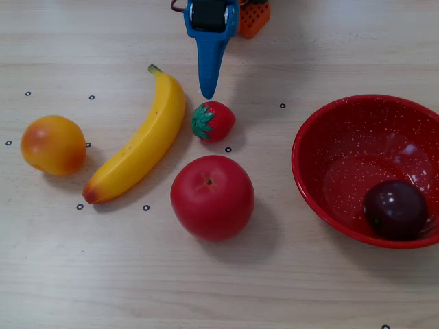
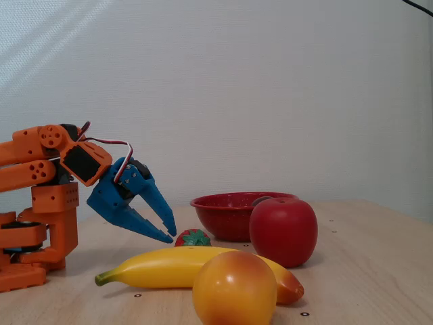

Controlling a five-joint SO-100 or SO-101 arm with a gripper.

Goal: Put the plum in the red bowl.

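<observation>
Nothing sits in the blue two-finger end effector (image 2: 169, 232); its fingers stand slightly parted above the small red toy strawberry (image 1: 213, 121). The glossy dark purple plum (image 1: 395, 209) already rests inside the large speckled red bowl (image 1: 312, 179) on the wooden counter (image 1: 219, 288). Best now, I judge: lift straight back without nudging the strawberry.

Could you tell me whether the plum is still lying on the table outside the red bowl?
No, the plum sits inside the red bowl.

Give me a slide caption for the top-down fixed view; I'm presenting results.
Plum resting inside the red bowl; blue gripper poised above the strawberry, beside banana, apple and peach.
</observation>
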